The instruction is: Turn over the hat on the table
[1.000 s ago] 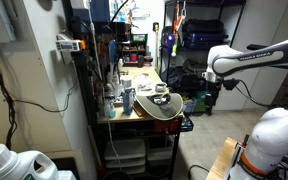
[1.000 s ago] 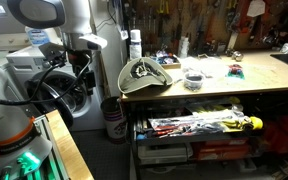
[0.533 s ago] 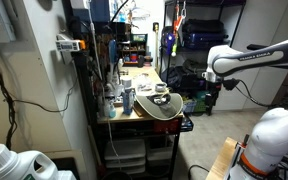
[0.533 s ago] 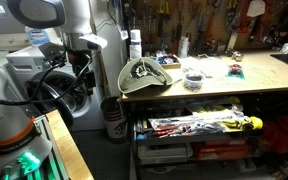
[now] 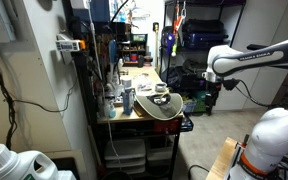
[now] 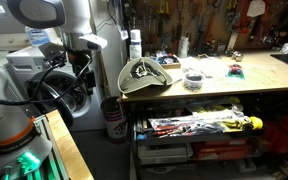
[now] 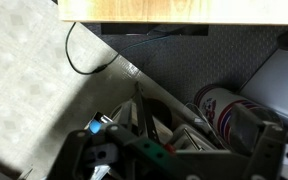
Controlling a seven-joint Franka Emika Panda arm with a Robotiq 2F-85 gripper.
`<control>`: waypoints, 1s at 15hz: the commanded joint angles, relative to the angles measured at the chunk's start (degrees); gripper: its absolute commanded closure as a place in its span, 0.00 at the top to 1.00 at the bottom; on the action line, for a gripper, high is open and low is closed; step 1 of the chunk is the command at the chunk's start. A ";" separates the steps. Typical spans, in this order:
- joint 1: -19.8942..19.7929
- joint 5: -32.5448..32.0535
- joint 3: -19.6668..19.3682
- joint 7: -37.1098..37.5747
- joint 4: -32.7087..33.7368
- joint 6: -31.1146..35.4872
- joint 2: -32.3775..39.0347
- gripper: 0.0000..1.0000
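The hat overhangs the table end, end effector hanging well apart.

The hat lies on the counter's end nearest the hand. The hand hangs beside that end, apart from the hat, over the floor.

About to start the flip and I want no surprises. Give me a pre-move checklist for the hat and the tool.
1. Tool open: ok, fingers spread wide in the wrist view.
2. Tool empty: ok.
3. Wide-brimmed straw-coloured and dark hat reachable: ok, it lies at the light-brown wooden table's end nearest the arm.
4. Tool above hat: not ok, it hangs beside the table, apart from it.
5. Room around hat: cannot tell; a white bottle and a round tin stand close.
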 commanded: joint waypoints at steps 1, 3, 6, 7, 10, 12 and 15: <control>0.03 0.02 0.01 0.03 0.07 -0.10 0.00 1.00; 0.03 0.02 0.01 0.03 0.07 -0.10 0.00 1.00; 0.03 0.02 0.01 0.03 0.07 -0.10 0.00 1.00; 0.03 0.02 0.01 0.03 0.07 -0.10 0.00 1.00; -0.66 1.58 -0.85 1.70 1.29 -1.12 1.73 1.00; -1.51 2.89 -1.03 4.43 1.88 -0.56 2.51 1.00; -1.45 2.93 -1.12 4.35 2.02 -0.44 2.84 1.00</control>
